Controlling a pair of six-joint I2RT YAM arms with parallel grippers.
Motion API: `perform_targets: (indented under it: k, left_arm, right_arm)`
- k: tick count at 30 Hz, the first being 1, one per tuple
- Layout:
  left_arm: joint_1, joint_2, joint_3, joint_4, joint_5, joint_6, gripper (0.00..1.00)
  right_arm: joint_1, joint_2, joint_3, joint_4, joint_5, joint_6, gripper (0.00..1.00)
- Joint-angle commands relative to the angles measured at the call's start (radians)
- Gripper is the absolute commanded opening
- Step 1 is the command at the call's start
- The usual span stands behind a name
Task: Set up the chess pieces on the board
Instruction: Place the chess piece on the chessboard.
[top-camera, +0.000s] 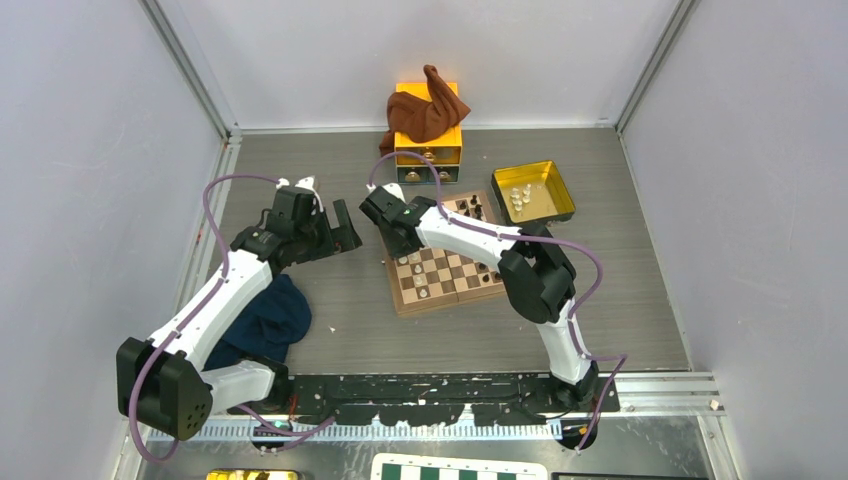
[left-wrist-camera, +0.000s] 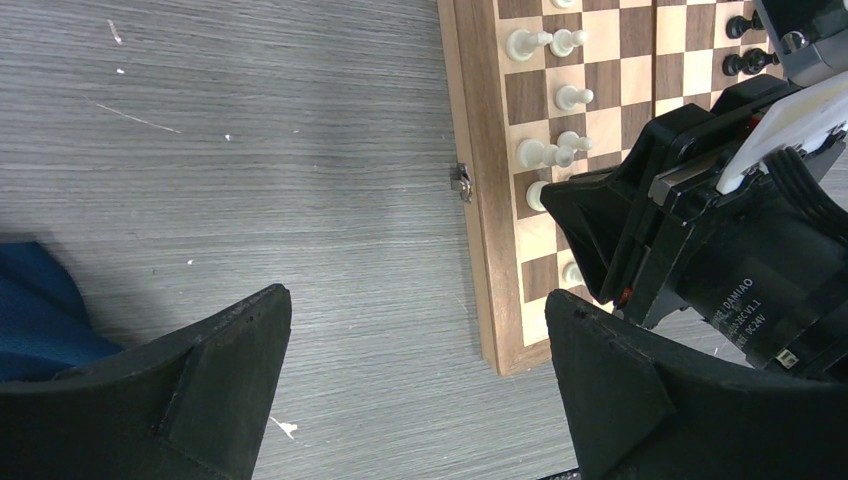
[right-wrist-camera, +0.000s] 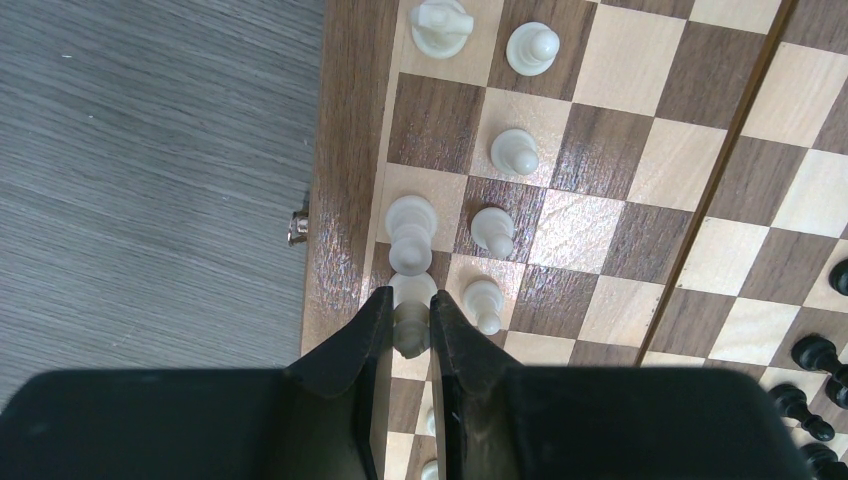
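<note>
**Right gripper (right-wrist-camera: 410, 318) grips white piece (right-wrist-camera: 410, 300) at board (right-wrist-camera: 340, 150) edge**
Fingers clamp the piece on the board's 9 o'clock file. A taller piece (right-wrist-camera: 408, 225) stands just beside at 12 o'clock and a pawn (right-wrist-camera: 485, 305) at 2 — spreading fingers could topple either. Left gripper (left-wrist-camera: 415, 305) hangs wide open, empty — over the table (left-wrist-camera: 250, 150).

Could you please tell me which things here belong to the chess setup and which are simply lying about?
Belongs to the job: board; white pieces standing on it; dark pieces; white piece in the right gripper; gold tray holding loose pieces.
Lying about: orange drawer box, brown cloth on it, blue cloth, green-and-white board.
</note>
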Motion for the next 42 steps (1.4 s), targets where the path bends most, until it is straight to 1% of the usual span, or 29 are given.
perform_targets:
  k: [1,9,11,17,20,29,42]
  left_arm:
    - [0.007,-0.007,0.015,0.039,0.015,0.000,0.98]
    - [0.007,-0.010,0.014,0.041,0.018,-0.001,0.98]
    - [0.007,-0.011,0.014,0.040,0.019,-0.001,0.98]
    - [0.007,-0.013,0.011,0.043,0.021,-0.003,0.98]
    - [0.007,-0.013,0.009,0.044,0.022,-0.005,0.98]
    - [0.007,-0.020,0.004,0.045,0.026,-0.007,0.98]
    - [0.007,-0.027,0.003,0.049,0.036,-0.012,0.98]
  right_arm:
    - [-0.002,-0.008,0.004,0.022,-0.008,-0.007,0.01]
    - [-0.002,-0.008,0.004,0.019,-0.005,-0.005,0.01]
    - [0.000,-0.010,0.003,0.019,-0.009,-0.003,0.05]
    - [0.001,-0.011,0.001,0.016,-0.010,-0.002,0.20]
    - [0.002,-0.015,0.002,0.015,-0.007,-0.002,0.23]
    - [0.007,-0.026,0.012,0.005,-0.002,-0.006,0.27]
    - [0.021,-0.051,0.007,0.000,0.012,-0.006,0.34]
